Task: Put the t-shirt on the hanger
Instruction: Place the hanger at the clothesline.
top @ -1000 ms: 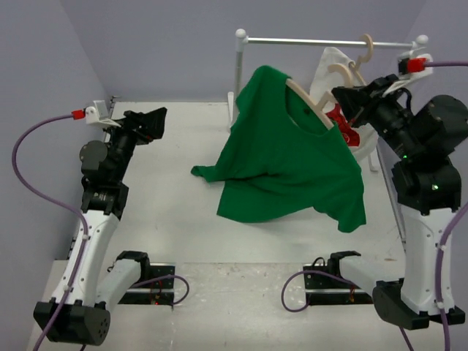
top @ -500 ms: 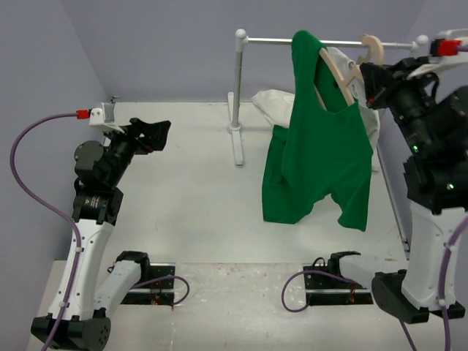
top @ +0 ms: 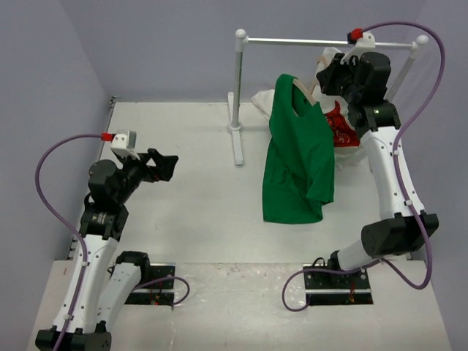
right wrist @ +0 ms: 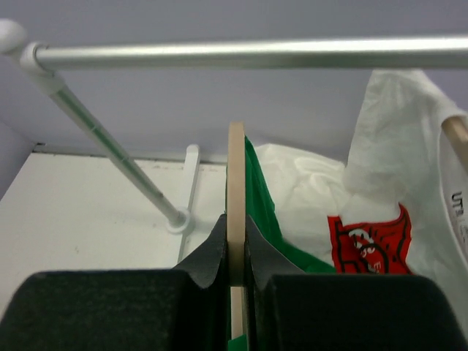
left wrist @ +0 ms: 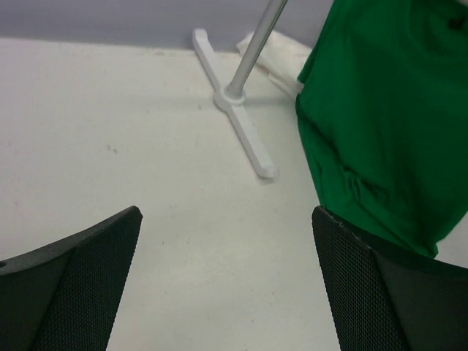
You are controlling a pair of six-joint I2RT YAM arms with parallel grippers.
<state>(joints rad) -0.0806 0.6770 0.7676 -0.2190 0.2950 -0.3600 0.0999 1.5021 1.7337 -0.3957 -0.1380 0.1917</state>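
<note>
The green t-shirt [top: 296, 157] hangs in a narrow drape from the pale wooden hanger [top: 298, 88], just below the rack's rail [top: 307, 42]. My right gripper [top: 322, 78] is up at the back, shut on the hanger. In the right wrist view the hanger [right wrist: 235, 168] shows edge-on between the closed jaws of the right gripper [right wrist: 235, 225], with the t-shirt [right wrist: 260, 191] just right of it. My left gripper [top: 165, 165] is open over the table's left side and holds nothing. In its own view the left gripper [left wrist: 227, 213] faces bare table, with the t-shirt [left wrist: 387, 124] off to the right.
A white rack stands at the back, with its upright [top: 238, 88] and foot [left wrist: 238, 124] left of the t-shirt. A white shirt with a red graphic [right wrist: 369, 234] hangs on the rail behind the green one, seen again as the white shirt [top: 341, 124].
The right arm has swung the hanger and t-shirt left and lower, under the rail, and the shirt now hangs narrower. The left arm has drawn back toward the near side, still open.
</note>
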